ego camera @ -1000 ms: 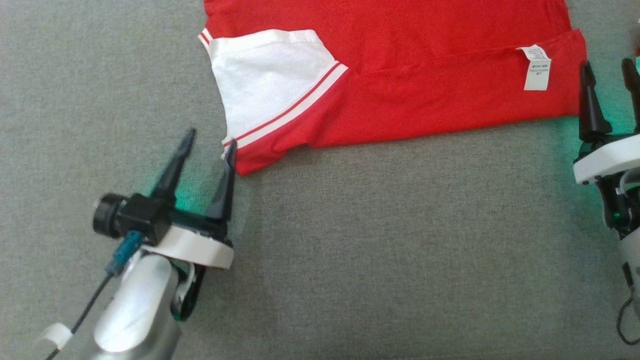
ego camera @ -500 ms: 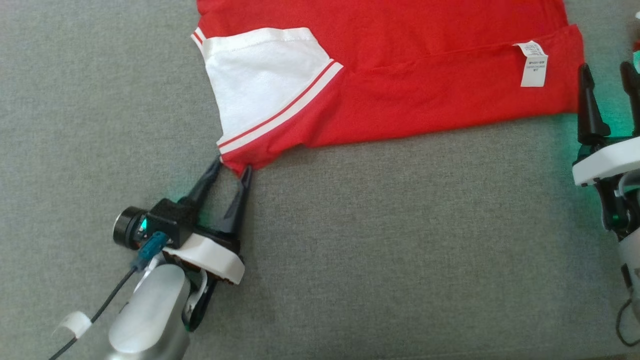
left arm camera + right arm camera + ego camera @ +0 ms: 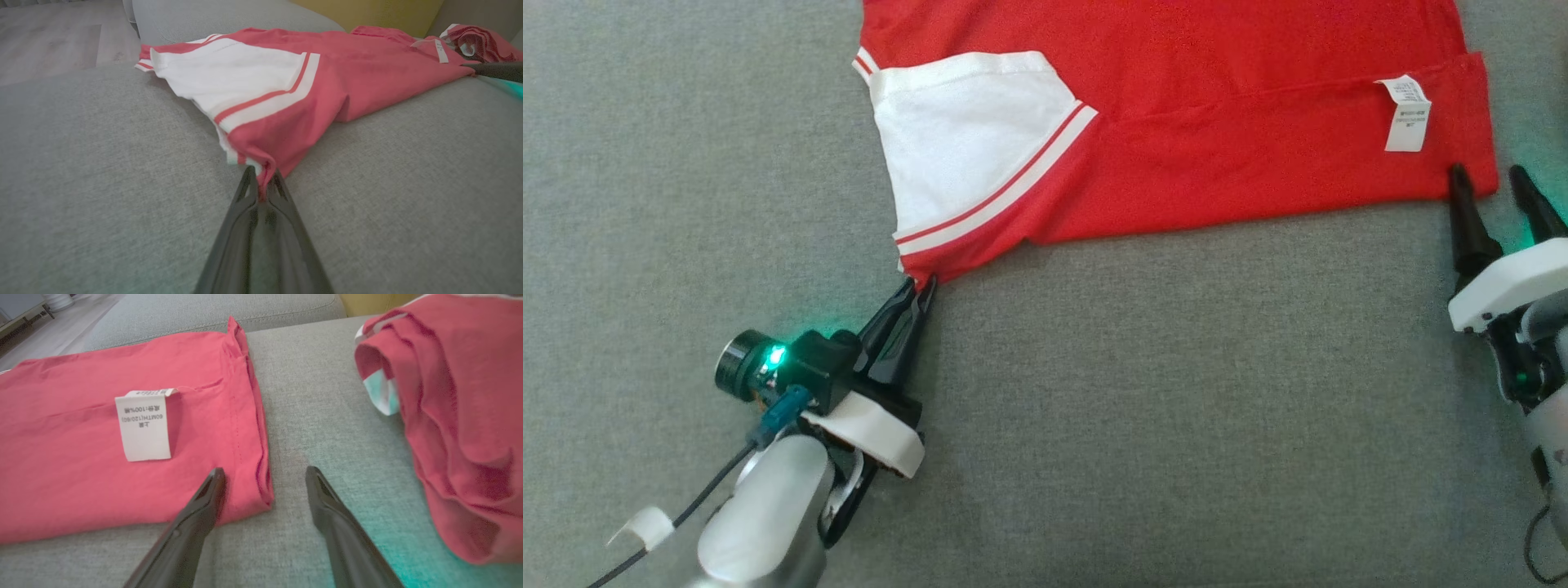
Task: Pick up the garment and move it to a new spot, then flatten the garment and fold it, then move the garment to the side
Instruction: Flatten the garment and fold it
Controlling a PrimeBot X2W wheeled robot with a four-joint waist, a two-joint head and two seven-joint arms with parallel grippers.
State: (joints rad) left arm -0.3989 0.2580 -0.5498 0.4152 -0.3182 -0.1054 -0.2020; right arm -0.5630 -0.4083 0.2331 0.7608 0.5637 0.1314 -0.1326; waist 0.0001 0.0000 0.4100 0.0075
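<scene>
My left pincer reaches up and rightward from the lower left of the head view, with its silver forearm slanting behind it. Its fingers are pressed together on the nearest corner of the red garment — the tip below the white sleeve panel. The garment lies flat on the grey sofa cushion. My right pincer points up at the right edge, fingers spread astride the garment's other near corner — one over cloth, one over cushion.

Left end effector now tight on garment corner.
</scene>
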